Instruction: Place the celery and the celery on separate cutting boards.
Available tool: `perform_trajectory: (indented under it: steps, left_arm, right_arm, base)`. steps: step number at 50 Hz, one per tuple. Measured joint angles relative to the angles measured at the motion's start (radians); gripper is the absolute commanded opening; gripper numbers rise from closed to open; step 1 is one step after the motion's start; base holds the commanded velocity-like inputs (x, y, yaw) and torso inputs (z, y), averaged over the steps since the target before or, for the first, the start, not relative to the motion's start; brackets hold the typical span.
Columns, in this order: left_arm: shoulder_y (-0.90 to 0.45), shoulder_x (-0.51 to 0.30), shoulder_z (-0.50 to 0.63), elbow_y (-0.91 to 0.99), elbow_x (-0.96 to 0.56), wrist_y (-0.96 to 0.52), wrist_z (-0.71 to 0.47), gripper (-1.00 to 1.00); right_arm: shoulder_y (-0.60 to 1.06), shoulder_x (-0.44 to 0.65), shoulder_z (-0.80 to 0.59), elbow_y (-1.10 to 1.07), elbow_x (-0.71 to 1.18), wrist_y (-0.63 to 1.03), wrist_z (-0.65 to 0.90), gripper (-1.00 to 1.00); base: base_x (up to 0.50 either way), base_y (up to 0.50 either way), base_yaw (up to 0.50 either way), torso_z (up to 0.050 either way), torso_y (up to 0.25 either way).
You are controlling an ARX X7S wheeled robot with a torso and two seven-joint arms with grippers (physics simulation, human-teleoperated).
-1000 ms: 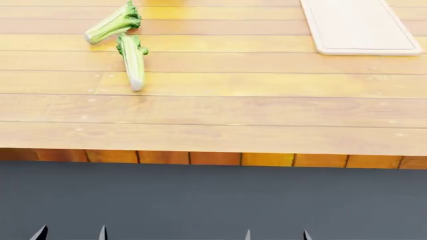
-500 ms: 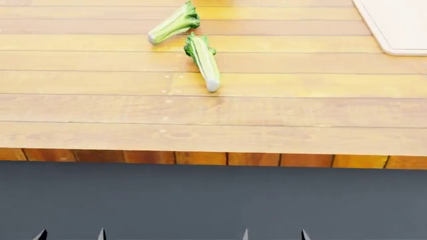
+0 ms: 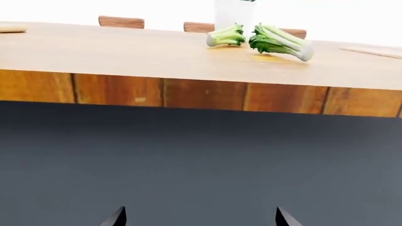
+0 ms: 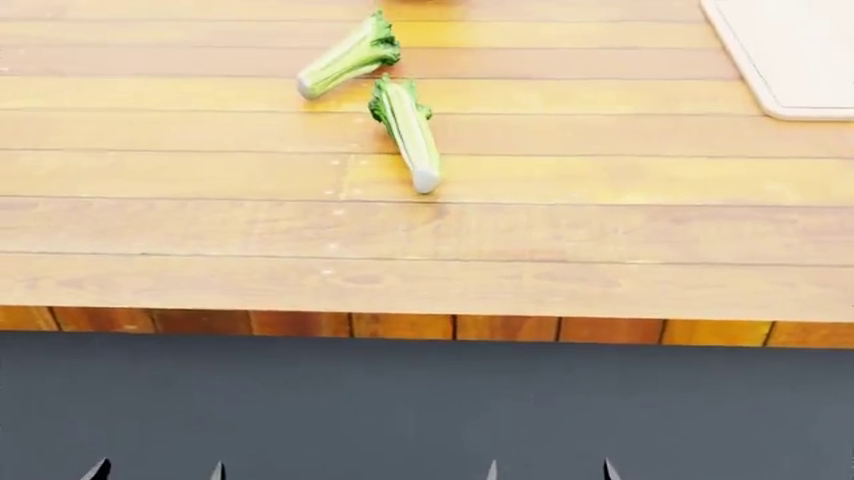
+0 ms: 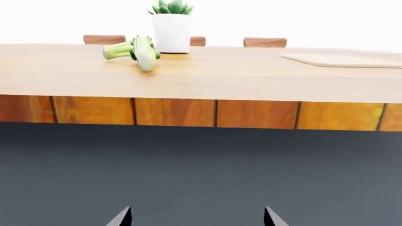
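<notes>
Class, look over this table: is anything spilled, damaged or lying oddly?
Nothing stands out. Both celery bunches lie intact on the bare table, leafy ends nearly meeting, and the pale cutting board lies flat.

Left hand [image 4: 156, 470] low, fingers apart, right hand [image 4: 549, 469] low, fingers apart

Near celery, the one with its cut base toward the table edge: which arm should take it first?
Right, probably. In the head view the near celery lies about at centre, closer to the right hand than the left hand. The pale cutting board sits far right, and the left hand suits the other celery.
</notes>
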Motion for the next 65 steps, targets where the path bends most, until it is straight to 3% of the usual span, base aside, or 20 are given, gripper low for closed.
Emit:
perform_trajectory:
  steps: [30, 35, 39, 51, 58, 65]
  left_arm:
    - [-0.002, -0.027, 0.022, 0.015, -0.013, 0.018, -0.032, 1.00]
    - [-0.002, -0.031, 0.019, 0.042, -0.043, -0.014, -0.035, 1.00]
    - [-0.017, -0.047, 0.002, 0.130, -0.095, -0.114, -0.057, 1.00]
    - [-0.243, -0.174, -0.130, 0.462, -0.405, -0.646, -0.175, 1.00]
    - [-0.440, -0.243, -0.194, 0.515, -0.567, -0.903, -0.229, 1.00]
    - [-0.596, -0.286, -0.218, 0.515, -0.673, -1.074, -0.259, 1.00]
  right_arm:
    - [0.000, 0.028, -0.035, -0.010, 0.004, 0.001, 0.039, 1.00]
    - [-0.002, 0.031, -0.029, -0.038, 0.026, 0.020, 0.046, 1.00]
    - [0.019, 0.049, -0.008, -0.138, 0.063, 0.112, 0.062, 1.00]
    - [0.294, 0.166, 0.107, -0.486, 0.243, 0.655, 0.099, 1.00]
    - [0.505, 0.226, 0.195, -0.558, 0.375, 0.957, 0.093, 1.00]
    - [0.633, 0.266, 0.273, -0.595, 0.472, 1.157, 0.083, 1.00]
  base:
    - [0.00, 0.00, 0.00, 0.050, 0.000]
    - [0.00, 0.00, 0.00, 0.000, 0.000]
    - [0.00, 0.00, 0.00, 0.000, 0.000]
    - [0.00, 0.00, 0.00, 0.000, 0.000]
    - [0.00, 0.00, 0.00, 0.000, 0.000]
    - [0.26, 0.18, 0.00, 0.000, 0.000]
